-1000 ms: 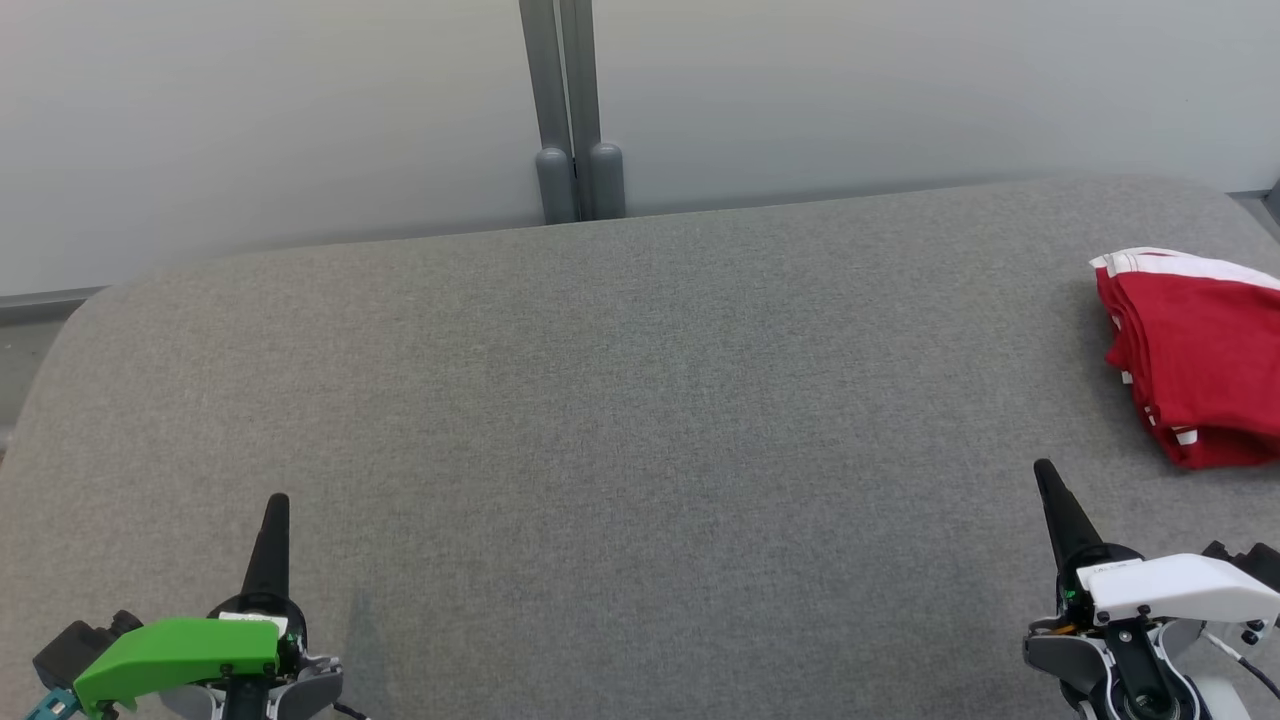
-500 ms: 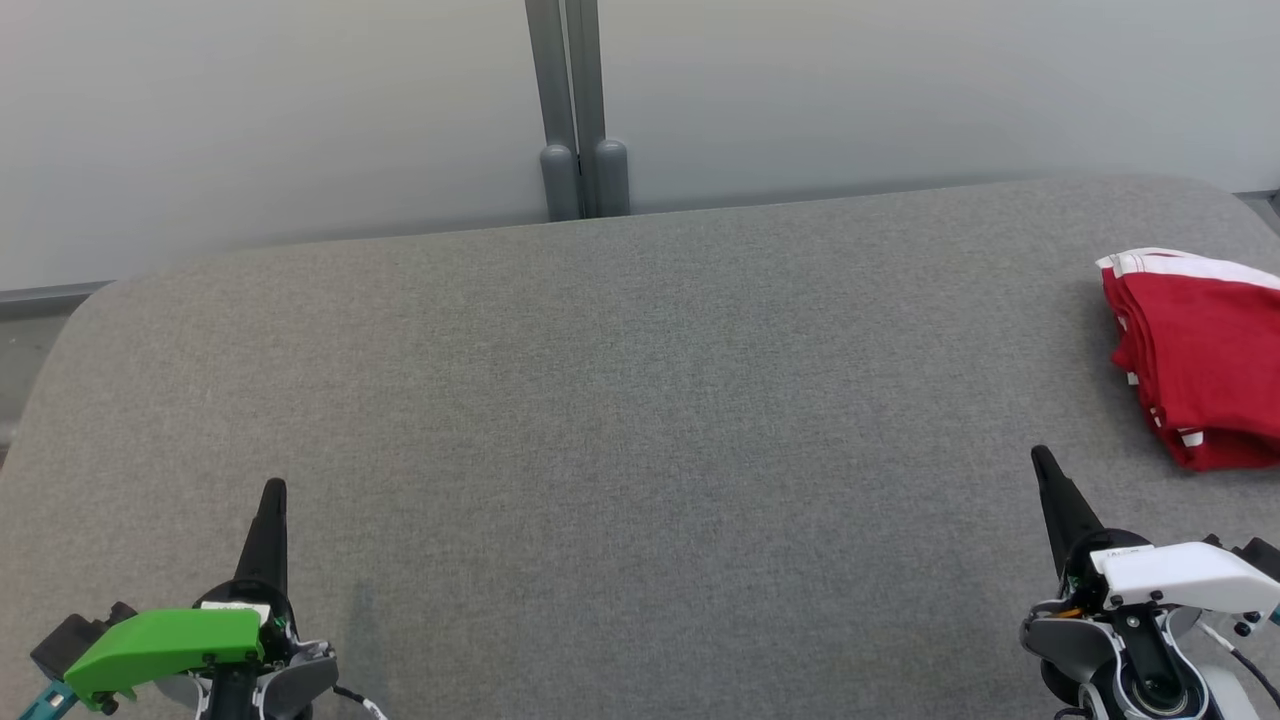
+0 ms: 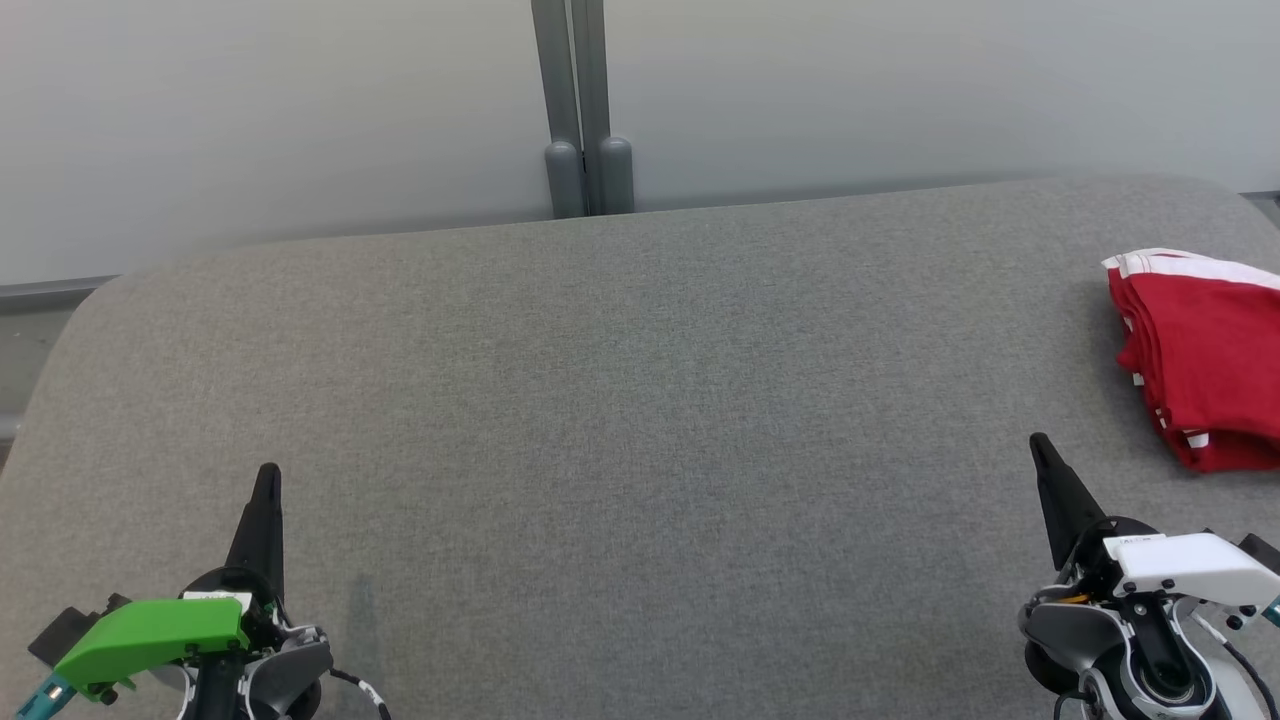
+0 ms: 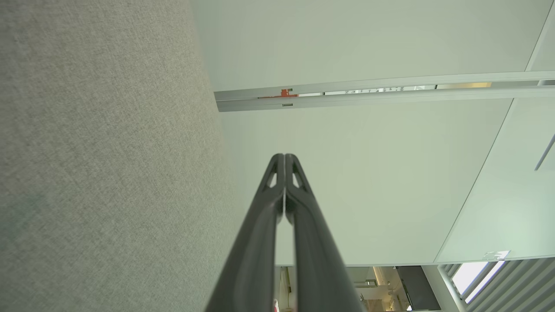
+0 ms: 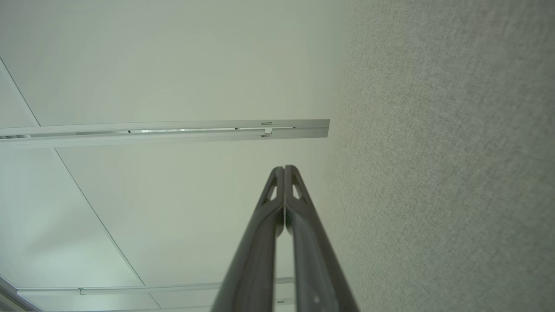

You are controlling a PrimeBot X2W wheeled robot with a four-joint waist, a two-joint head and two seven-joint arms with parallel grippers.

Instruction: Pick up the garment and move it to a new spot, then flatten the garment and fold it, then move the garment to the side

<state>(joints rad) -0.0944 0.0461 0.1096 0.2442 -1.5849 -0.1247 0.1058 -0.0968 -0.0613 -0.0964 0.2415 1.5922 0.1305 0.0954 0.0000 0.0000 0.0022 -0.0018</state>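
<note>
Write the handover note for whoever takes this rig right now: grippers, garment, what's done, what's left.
Left gripper: shut, empty, at the near left of the grey table.
Right gripper: shut, empty, at the near right, apart from the garment.
Red garment: folded in a stack at the table's right side, partly cut off by the head view's edge.
Done: it looks folded and set aside.
Left: probably nothing; check that the cut-off part lies fully on the table.
</note>
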